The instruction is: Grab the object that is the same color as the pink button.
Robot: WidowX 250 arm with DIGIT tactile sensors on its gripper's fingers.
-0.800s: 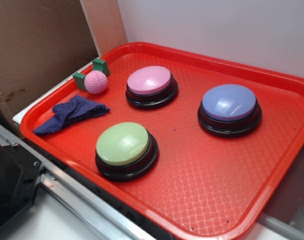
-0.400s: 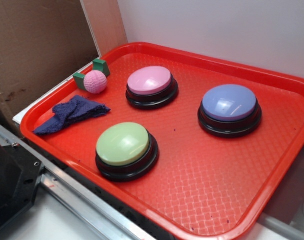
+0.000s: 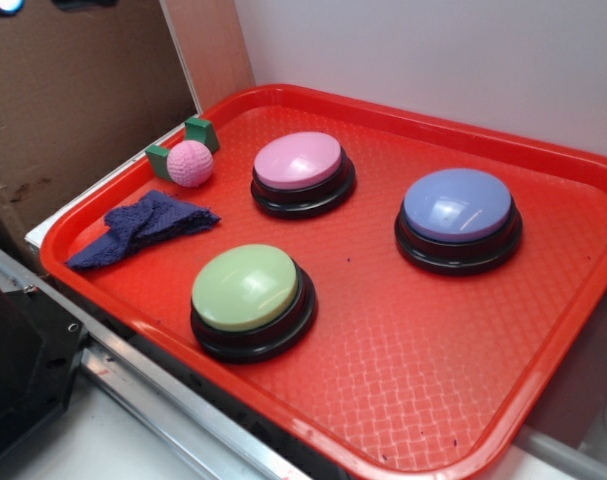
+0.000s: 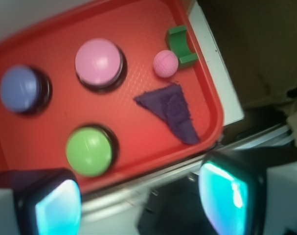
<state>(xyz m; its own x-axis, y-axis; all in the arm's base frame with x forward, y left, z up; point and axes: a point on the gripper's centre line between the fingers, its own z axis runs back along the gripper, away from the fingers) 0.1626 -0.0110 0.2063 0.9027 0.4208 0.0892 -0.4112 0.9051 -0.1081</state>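
Observation:
The small knitted pink ball [image 3: 191, 163] [image 4: 166, 63] lies near the tray's far left corner, touching a green block [image 3: 201, 131] [image 4: 180, 45]. The pink button [image 3: 301, 171] [image 4: 98, 62] stands just right of the ball. In the wrist view my gripper [image 4: 141, 205] hangs high above the tray's near edge, far from the ball. It is open, its cyan pads [image 4: 57, 208] wide apart with nothing between them. In the exterior view only a sliver of the gripper [image 3: 5, 5] shows at the top left edge.
The red tray [image 3: 403, 330] also holds a green button [image 3: 249, 298] [image 4: 89, 151], a lilac-blue button [image 3: 457, 216] [image 4: 22, 89] and a crumpled blue cloth [image 3: 143, 225] [image 4: 171, 111]. A cardboard wall [image 3: 73, 90] rises left of the tray; a metal rail [image 3: 163, 400] runs along its front.
A sliver of the gripper has come into the exterior view at the top left edge. The ball, buttons, block and cloth have not moved.

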